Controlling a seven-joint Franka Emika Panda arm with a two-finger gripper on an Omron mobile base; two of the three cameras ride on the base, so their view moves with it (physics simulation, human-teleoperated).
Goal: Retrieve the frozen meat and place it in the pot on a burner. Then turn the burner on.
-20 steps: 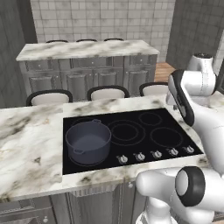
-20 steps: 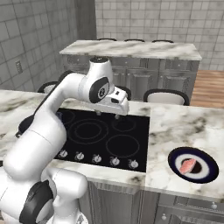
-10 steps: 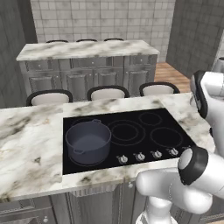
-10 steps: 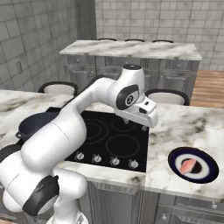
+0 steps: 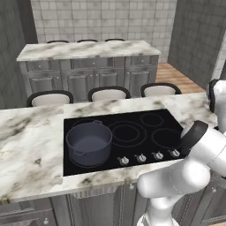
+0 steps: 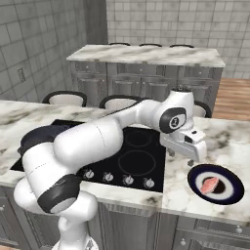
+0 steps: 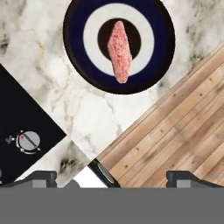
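A: Swung right since a second ago. Back then the arm was over the cooktop; now the gripper (image 6: 194,155) hangs above the counter edge just left of the dark blue plate (image 6: 233,194).

B: Meat location?

A: Frozen meat (image 6: 210,185) lies flat in the plate's dark centre, on the marble counter (image 6: 229,141) right of the cooktop (image 6: 139,163). Hand view has it near the top, long axis running roughly up-down (image 7: 120,50).

B: Gripper state?

A: Empty, nothing between the tips. The tips sit wide apart at the bottom of the hand view, so I'd call it open wide.

B: Pot?

A: Pot (image 5: 89,143) sits on the left burner (image 5: 70,162), empty, well apart from the plate, across the whole cooktop.

B: Step in hand?

A: Approach to the pick, I'd judge. Gripper isn't over the meat yet; it needs to carry further toward the plate, centre on the chunk, then descend.

B: Tips for doing it well?

A: Close across the narrow width, not along the length. Chunk is thin and flat, so go low, nearly to the plate surface. Risk: tips hit the plate rim or push the meat sideways.
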